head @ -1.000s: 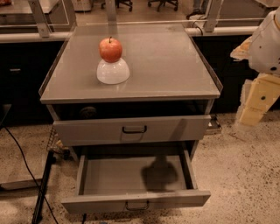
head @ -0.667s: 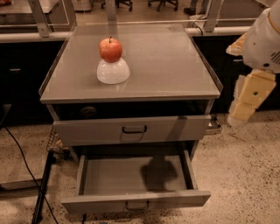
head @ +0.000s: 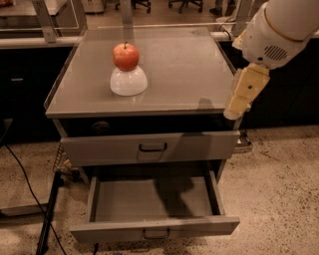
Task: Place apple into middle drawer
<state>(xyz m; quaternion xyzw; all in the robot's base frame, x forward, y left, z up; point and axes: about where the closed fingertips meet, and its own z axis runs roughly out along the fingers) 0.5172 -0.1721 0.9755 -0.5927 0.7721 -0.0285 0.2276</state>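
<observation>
The red-orange apple [head: 125, 56] sits on top of an upturned white bowl [head: 128, 81] on the grey cabinet top [head: 189, 69], left of centre. The middle drawer [head: 149, 199] is pulled out toward me and is empty inside; its small dark handle [head: 155, 233] faces front. The grey drawer front [head: 149, 148] above it is shut. My gripper [head: 238, 107] hangs from the white arm [head: 279, 30] at the cabinet top's right front corner, well to the right of the apple, with nothing in it.
Dark cabinets stand on both sides of the drawer unit. Black cables [head: 30, 194] run over the speckled floor at the left. A metal frame [head: 47, 22] and chair bases [head: 134, 5] stand behind the cabinet.
The arm and gripper have moved left, from beside the cabinet to its right front corner. The apple, bowl and drawers have not moved.
</observation>
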